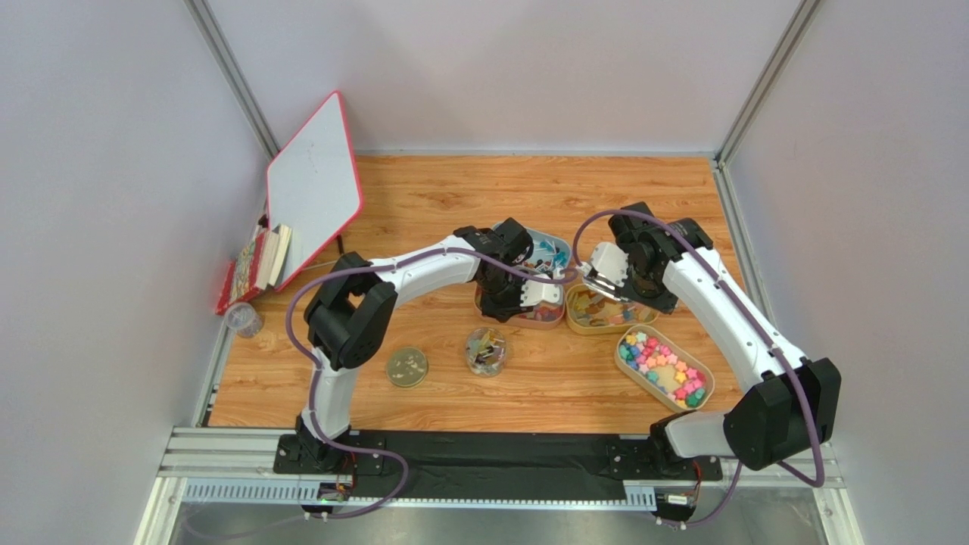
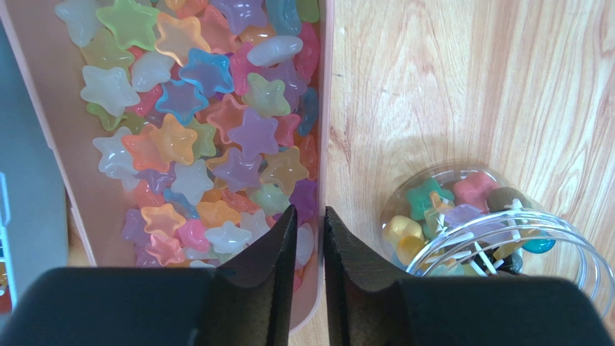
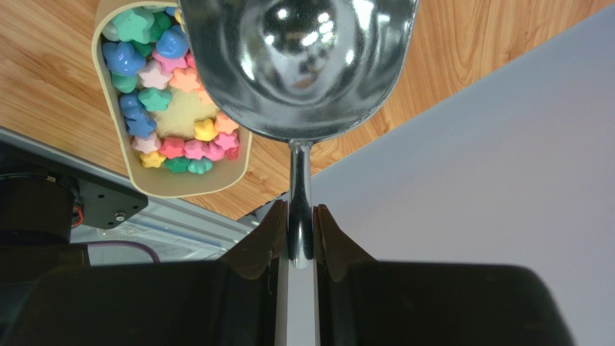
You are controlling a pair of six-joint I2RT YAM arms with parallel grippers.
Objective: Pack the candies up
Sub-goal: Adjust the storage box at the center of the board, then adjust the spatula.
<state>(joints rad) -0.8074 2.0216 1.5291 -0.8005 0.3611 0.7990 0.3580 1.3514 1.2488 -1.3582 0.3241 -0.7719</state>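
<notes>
Pastel star candies [image 2: 202,137] fill a pink tray [image 2: 323,108]. My left gripper [image 2: 310,210] is open a narrow way, one jaw on each side of this tray's right wall without pinching it. Beside it stands a clear round jar [image 2: 577,252] holding a few candies [image 2: 433,198]. My right gripper [image 3: 298,207] is shut on the handle of a shiny metal scoop [image 3: 299,65], whose bowl is empty. Below the scoop lies a tan tray [image 3: 173,184] of bright chunky candies [image 3: 155,101]. From above, the left gripper [image 1: 535,298] and the right gripper [image 1: 632,273] sit close together at the table's middle.
A tray of blue-white sweets [image 1: 549,252] and one of amber sweets [image 1: 591,309] lie between the arms. The jar [image 1: 487,351] and its lid [image 1: 406,366] sit nearer the front. A tilted whiteboard [image 1: 313,187] and books [image 1: 256,267] stand at the left.
</notes>
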